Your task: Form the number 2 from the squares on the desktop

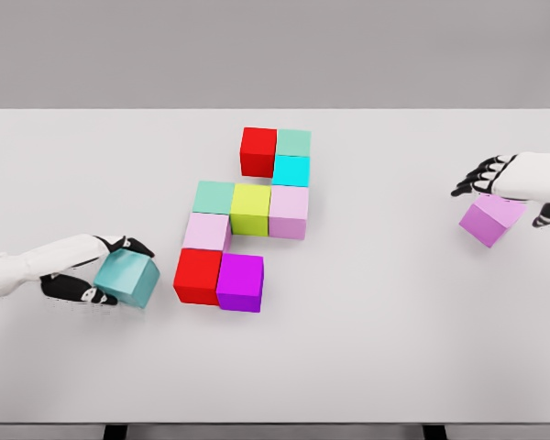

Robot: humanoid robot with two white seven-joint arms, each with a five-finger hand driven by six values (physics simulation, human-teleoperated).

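Note:
Several coloured cubes sit joined in the middle of the white table: a red cube, a mint cube, a cyan cube, a pale pink cube, a yellow-green cube, a green cube, a pink cube, a second red cube and a magenta cube. My left hand is shut on a teal cube, just left of the lower red cube. My right hand is open over a turned purple cube at the far right.
The table's far edge runs along the top and its front edge along the bottom of the head view. Two dark table legs show under the front edge.

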